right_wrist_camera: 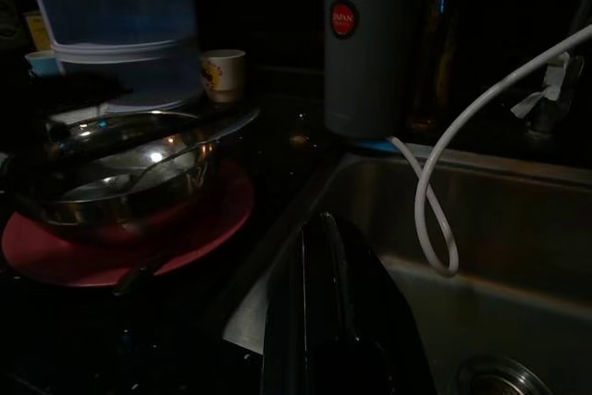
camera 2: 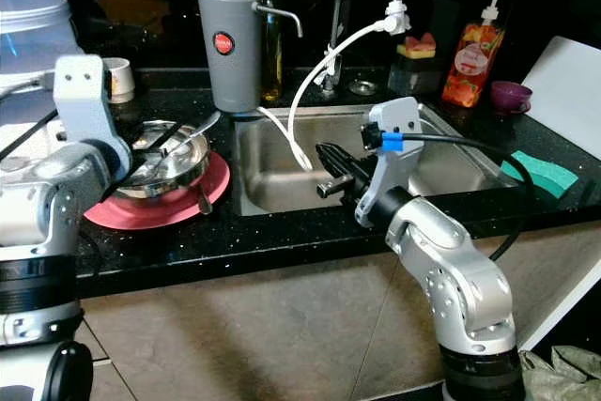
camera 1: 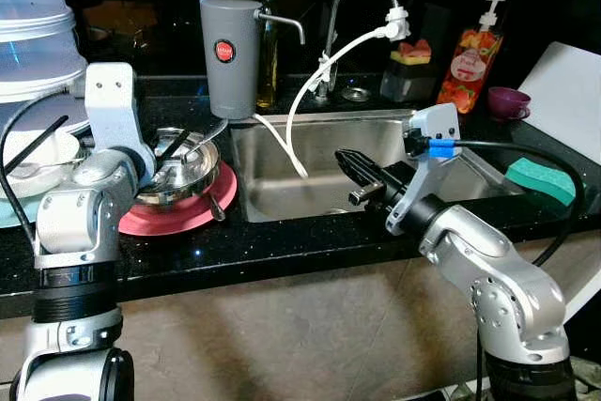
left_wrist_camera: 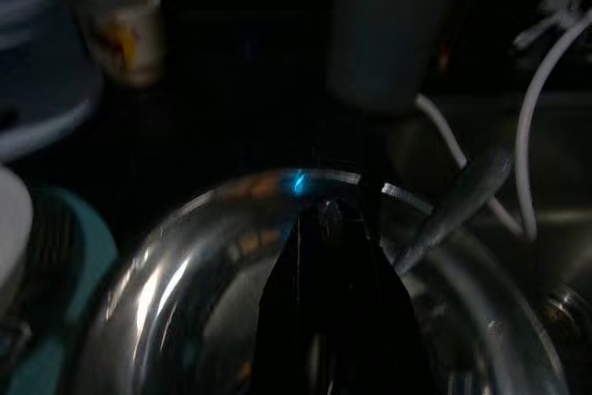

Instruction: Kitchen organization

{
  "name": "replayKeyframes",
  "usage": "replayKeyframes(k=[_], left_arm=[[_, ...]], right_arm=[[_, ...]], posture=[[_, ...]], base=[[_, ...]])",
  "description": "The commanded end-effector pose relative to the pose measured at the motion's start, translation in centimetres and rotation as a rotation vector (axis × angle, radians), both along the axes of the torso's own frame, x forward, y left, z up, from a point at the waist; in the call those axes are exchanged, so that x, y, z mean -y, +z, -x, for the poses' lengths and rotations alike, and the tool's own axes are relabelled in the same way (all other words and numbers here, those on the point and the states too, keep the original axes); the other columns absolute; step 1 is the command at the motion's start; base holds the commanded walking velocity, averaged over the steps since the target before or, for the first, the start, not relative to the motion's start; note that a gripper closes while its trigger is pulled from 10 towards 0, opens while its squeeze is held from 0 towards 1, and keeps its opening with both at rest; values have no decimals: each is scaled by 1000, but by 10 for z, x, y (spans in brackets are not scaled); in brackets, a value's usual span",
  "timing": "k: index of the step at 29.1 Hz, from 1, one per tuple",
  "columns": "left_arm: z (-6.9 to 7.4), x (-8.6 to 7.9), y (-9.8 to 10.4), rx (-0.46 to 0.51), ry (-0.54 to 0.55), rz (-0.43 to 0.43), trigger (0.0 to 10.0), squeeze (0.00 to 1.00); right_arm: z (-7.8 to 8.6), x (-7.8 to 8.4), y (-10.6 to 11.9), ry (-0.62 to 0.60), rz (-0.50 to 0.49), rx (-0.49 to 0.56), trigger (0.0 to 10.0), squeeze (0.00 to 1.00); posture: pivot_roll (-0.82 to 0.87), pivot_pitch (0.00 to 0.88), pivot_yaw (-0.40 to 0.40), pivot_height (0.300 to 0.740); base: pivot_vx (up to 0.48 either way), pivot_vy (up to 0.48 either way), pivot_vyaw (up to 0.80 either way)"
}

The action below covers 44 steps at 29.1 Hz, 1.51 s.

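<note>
Dark kitchen surface (camera 1: 282, 246) with sink (camera 1: 310, 176) mid-edge: our left gripper (camera 1: 167, 152) is closed just above the steel bowl (camera 1: 183, 176) on the red plate (camera 1: 178, 213) toward the left end, right gripper (camera 1: 352, 164) closed, empty over the sink; organizing barely begun, we judge.

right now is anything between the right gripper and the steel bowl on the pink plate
Yes, the white hose. The right gripper hovers over the sink, and the white hose, the sink's left rim and bare black counter separate it from the steel bowl on the pink plate.
</note>
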<state>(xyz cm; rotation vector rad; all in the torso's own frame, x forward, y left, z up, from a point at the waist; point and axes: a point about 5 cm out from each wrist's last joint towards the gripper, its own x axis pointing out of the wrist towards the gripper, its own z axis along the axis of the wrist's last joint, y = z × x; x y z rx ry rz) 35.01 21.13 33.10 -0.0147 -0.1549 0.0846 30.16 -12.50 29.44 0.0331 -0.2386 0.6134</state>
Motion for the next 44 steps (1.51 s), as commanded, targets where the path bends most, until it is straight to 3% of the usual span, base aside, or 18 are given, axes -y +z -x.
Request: replayKeyframes(k=[1, 8, 13, 14, 22, 30, 31, 38, 44], left_arm=[[4, 8, 12, 58, -46, -18, 10000, 0], [5, 22, 20, 96, -120, 7, 10000, 0], [1, 13, 14, 11, -32, -2, 10000, 0], [3, 4, 13, -23, 12, -10, 10000, 1000], [5, -5, 2, -109, 15, -10, 10000, 1000], [4, -3, 2, -139, -26, 59, 10000, 1000], [3, -2, 2, -160, -48, 95, 10000, 0], [0, -3, -16, -250, -66, 123, 10000, 0], [-1, -2, -42, -352, -91, 40, 10000, 0]], right_arm=[[2, 2, 0, -6, -9, 3, 10000, 0], [2, 5, 1, -26, -18, 3, 10000, 0], [2, 5, 1, -27, -20, 5, 10000, 0], [2, 6, 1, -29, -21, 3, 10000, 0], [1, 4, -1, -23, -25, -1, 10000, 0], [1, 4, 0, -24, -28, -1, 10000, 0], [1, 4, -1, -26, -29, -2, 10000, 0], [2, 4, -1, -28, -32, -2, 10000, 0], [2, 4, -1, -29, -34, -3, 10000, 0]], posture=[[44, 100, -50, 740], [44, 100, -50, 740], [39, 99, -45, 740], [46, 105, -47, 740], [46, 105, -47, 740], [55, 110, -43, 740], [53, 110, -42, 740], [53, 111, -38, 740], [53, 111, -38, 740]], base=[[0, 0, 0], [0, 0, 0], [0, 0, 0], [0, 0, 0], [0, 0, 0], [0, 0, 0], [0, 0, 0], [0, 0, 0], [0, 0, 0]])
